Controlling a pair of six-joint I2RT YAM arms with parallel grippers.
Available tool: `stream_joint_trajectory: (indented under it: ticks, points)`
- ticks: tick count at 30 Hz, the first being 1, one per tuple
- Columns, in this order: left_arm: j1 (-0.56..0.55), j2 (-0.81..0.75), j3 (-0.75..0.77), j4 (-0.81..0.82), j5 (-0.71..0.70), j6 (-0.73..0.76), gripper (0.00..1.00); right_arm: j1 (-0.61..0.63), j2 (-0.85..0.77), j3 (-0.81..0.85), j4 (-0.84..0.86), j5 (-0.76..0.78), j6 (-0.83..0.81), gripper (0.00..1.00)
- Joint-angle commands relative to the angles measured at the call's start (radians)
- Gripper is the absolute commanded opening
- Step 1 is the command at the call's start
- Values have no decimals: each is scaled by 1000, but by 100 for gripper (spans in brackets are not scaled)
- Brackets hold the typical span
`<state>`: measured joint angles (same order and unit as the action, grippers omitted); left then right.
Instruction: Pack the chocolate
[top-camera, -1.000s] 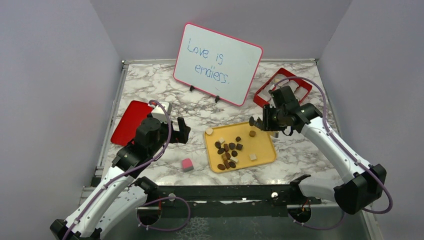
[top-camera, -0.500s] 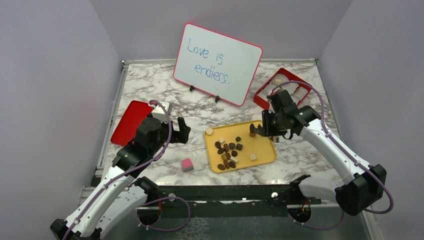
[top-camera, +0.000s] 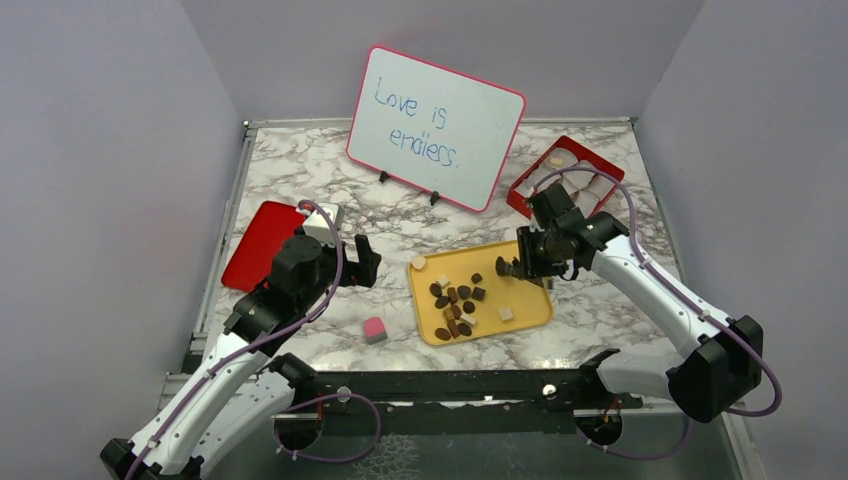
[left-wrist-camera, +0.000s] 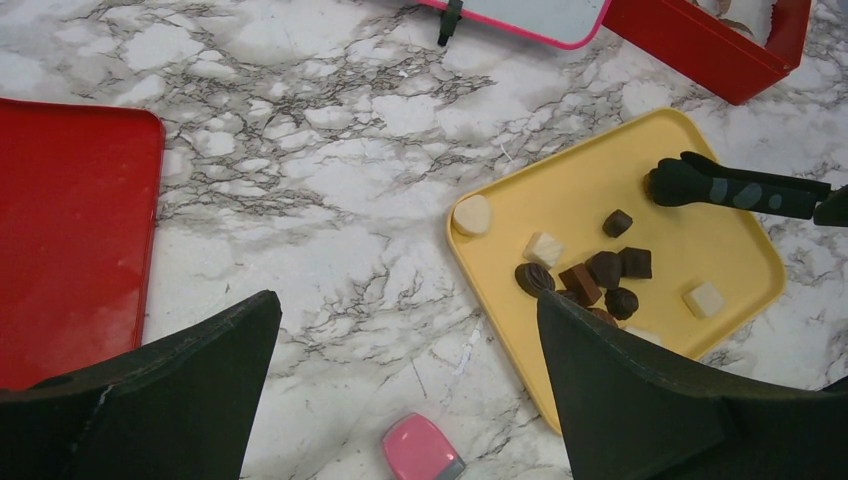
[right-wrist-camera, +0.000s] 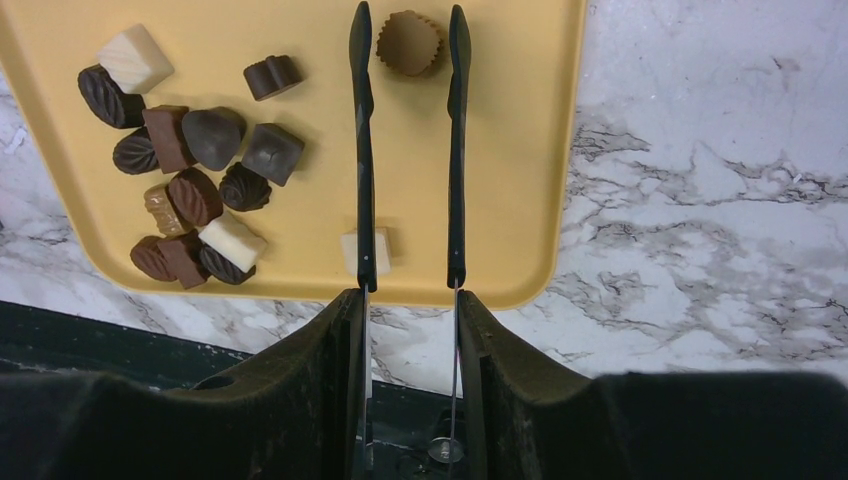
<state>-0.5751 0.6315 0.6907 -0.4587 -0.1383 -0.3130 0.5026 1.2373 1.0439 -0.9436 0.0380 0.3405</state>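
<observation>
pick step: right pincer (right-wrist-camera: 409, 22), jaws apart astride a tan chocolate (right-wrist-camera: 408, 46) on the tray (right-wrist-camera: 520, 150); next it should close, lift, and carry to the red box (left-wrist-camera: 700, 55).

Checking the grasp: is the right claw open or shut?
Open: the right claw straddles a tan round chocolate with gaps either side.

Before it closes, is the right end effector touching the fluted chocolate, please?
Apart. Right wrist view: yellow tray shows between the chocolate and both fingers of the right end effector.
</observation>
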Motion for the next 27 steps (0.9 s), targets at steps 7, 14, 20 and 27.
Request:
stream_joint_trajectory:
  ticks: [7,14,20,27]
  points:
    - [6,-16,-5,8,17,5,99,41,29,-6,15,3,6,41]
    - [6,-22,-8,9,16,4,99,64,47,5,5,29,12,37]
    - [6,-26,-9,10,10,2,99,69,35,7,18,25,13,31]
    - [7,-12,-8,12,5,8,99,68,20,40,11,17,15,29]
